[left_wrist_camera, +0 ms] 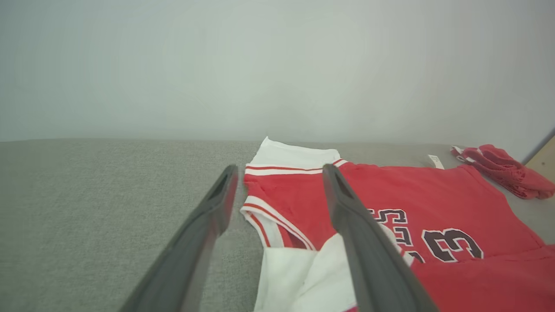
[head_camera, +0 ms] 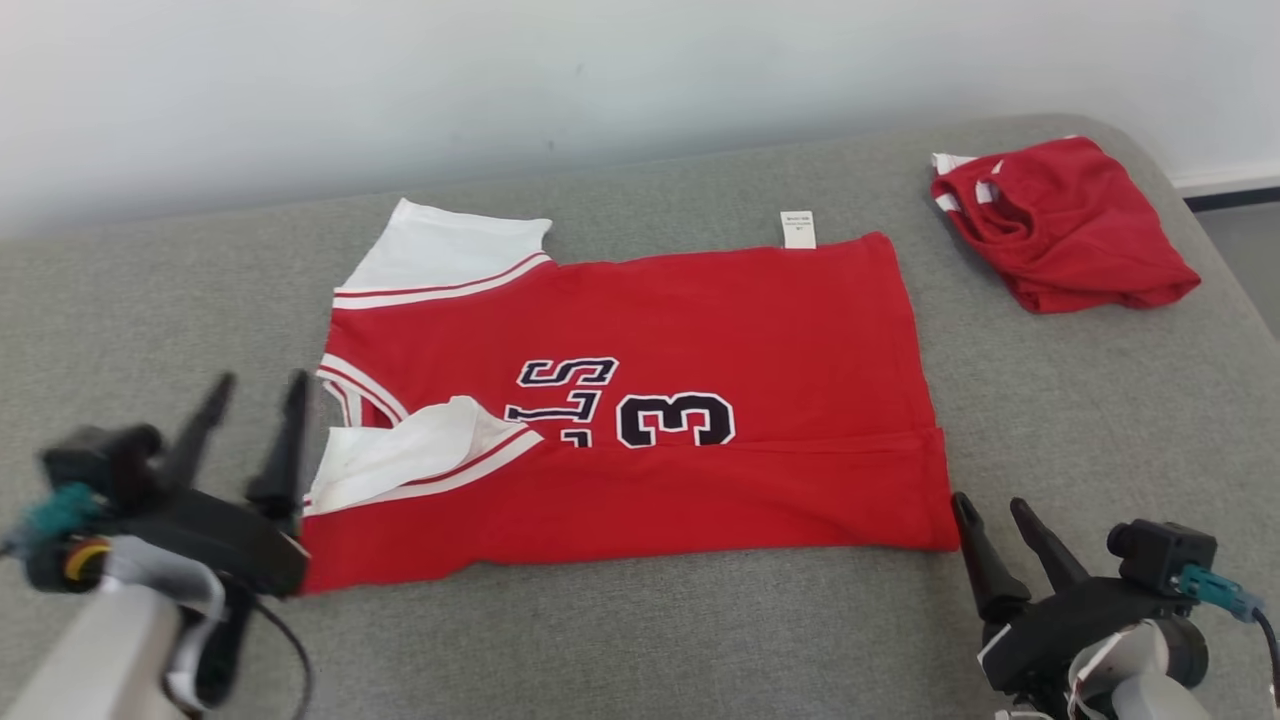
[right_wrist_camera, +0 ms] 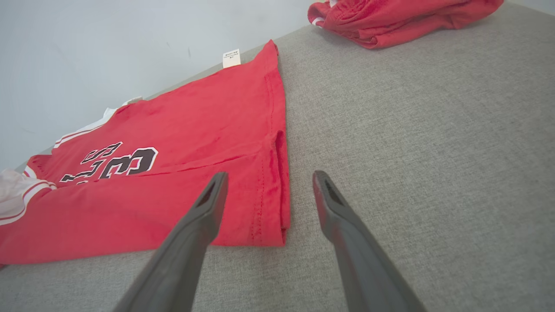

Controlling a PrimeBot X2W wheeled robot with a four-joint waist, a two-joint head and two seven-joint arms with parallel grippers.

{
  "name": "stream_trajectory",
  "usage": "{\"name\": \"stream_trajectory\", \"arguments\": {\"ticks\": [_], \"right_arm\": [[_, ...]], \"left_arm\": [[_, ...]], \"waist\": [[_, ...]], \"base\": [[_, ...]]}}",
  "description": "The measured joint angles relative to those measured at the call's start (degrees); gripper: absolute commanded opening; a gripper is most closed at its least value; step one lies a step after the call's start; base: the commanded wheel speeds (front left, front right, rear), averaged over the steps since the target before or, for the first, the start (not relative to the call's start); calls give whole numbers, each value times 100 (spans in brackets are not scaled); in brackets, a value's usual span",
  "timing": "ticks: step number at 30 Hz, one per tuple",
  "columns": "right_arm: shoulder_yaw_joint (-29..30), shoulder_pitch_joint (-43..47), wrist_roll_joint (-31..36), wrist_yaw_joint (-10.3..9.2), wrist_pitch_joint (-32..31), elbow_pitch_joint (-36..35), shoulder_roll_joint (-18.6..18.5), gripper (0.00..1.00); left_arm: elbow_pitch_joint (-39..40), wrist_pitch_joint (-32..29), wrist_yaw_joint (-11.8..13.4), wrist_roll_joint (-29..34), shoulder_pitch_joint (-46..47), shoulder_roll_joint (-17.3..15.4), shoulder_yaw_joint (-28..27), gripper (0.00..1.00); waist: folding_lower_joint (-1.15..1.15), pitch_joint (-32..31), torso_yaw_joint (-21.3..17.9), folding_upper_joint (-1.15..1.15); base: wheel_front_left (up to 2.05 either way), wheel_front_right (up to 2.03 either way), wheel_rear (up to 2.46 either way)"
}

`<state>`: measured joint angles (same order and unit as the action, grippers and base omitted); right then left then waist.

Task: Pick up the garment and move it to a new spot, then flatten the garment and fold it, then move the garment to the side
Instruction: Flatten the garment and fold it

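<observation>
Roughly flat, jersey (head_camera: 700, 320) long axis L-R, neck nr L gripper (head_camera: 262, 380), hem nr R gripper (head_camera: 991, 500), both spread.

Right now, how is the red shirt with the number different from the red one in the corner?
The numbered jersey lies spread out; the corner garment is bunched up. The numbered jersey takes up far more room than the corner garment. Both are red with white trim.

Looks bright and evenly lit, soft and diffuse, with only faint shadows. Blurs at 8 o'clock in the head view around the left pincer (head_camera: 262, 380). Bends straight lines toward wrist-view edges.
</observation>
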<state>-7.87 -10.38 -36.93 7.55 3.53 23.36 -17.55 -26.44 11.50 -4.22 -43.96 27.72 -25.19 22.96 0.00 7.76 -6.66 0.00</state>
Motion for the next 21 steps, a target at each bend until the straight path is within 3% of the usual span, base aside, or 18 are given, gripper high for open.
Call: {"name": "stream_trajectory", "arguments": {"ticks": [9, 16, 21], "right_arm": [[-97, -90, 22, 0, 94, 78, 130, 100], [-151, -17, 19, 0, 205, 221, 121, 100], [-179, 47, 191, 0, 332, 335, 37, 100]], "left_arm": [[-48, -259, -76, -301, 190, -321, -249, 100], [-32, -377, -10, -382, -463, -292, -49, 100], [140, -302, 176, -335, -1070, -111, 140, 100]], "waist": [[0, 47, -207, 0], [0, 14, -152, 0], [0, 9, -19, 0]], "base": [[0, 0, 0], [0, 0, 0], [0, 0, 0]]}}
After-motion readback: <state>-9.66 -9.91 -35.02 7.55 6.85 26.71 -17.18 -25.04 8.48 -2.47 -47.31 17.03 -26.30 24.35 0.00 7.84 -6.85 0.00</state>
